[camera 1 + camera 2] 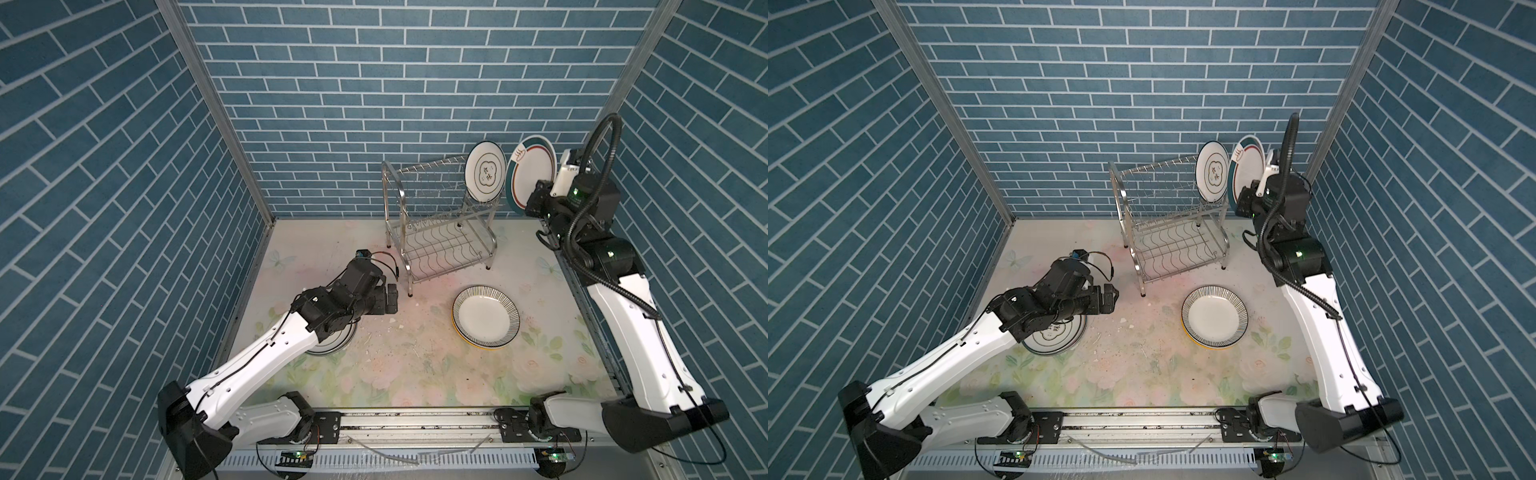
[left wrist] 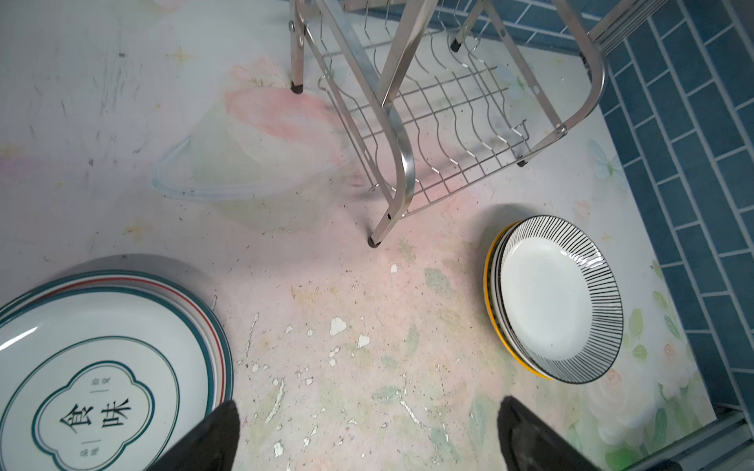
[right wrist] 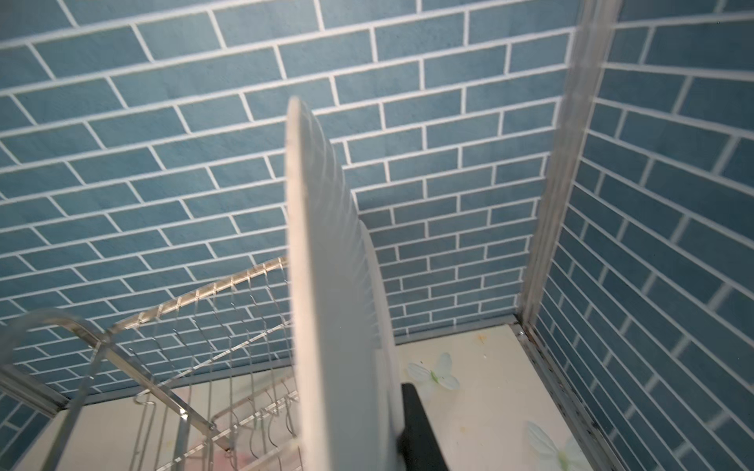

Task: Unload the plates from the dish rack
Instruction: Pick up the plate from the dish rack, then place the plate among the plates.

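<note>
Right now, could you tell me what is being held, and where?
Right gripper grips the green-banded plate by its lower rim; left gripper holds nothing.

We note dish rack (image 1: 440, 220) standing, lettered plate (image 1: 485, 172) upright at upper tier's end. Aloft just beside rack: green-banded plate (image 1: 530, 174), upright. Flat atop separate stacks: black-striped plate (image 1: 486, 317), second lettered plate (image 2: 102, 367).

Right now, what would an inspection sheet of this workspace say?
Surface: floral mat, worn and scuffed.
Job's things: rack holds one plate; banded plate held beside it; striped stack and lettered stack on mat.
Clutter: white chips.
Tools: left tool open, empty; right tool shut on banded plate.
Cables: black hose arches above right tool; thin wires loop behind left tool.
Surroundings: blue brick walls.
</note>
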{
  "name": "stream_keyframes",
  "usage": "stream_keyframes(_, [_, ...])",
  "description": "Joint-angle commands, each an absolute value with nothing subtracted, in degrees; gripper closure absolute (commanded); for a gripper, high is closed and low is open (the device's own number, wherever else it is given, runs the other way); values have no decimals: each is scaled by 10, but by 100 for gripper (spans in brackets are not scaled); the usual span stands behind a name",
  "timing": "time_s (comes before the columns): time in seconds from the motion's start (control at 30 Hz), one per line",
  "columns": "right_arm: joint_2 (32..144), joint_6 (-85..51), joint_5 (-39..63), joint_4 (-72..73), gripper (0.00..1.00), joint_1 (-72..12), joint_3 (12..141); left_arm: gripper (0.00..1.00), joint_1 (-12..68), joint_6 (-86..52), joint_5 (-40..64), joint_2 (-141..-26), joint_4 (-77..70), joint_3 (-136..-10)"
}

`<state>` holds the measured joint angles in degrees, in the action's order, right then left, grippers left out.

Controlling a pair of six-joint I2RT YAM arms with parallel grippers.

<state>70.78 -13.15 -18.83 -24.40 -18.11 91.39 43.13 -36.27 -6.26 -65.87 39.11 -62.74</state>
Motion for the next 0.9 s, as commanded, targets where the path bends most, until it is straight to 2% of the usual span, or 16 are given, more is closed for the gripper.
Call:
stream_keyframes(0.0, [630, -157, -247, -232, 100, -181, 831, 1, 428, -375, -47, -640, 385, -600])
stream_keyframes(0.17, [529, -216, -248, -307, 100, -181, 715, 1, 429, -385, -28, -630, 365, -547])
stream_keyframes(0.3, [450, -277, -205, -356, 100, -181, 611, 1, 429, -400, -13, -629, 331, -492])
stream_keyframes(0.57, [392, -289, -123, -429, 100, -182, 549, 1, 429, -423, 9, -653, 267, -417])
stream_keyframes(0.87, [408, -384, 142, -337, 100, -188, 464, 1, 432, -431, 21, -650, 219, -387])
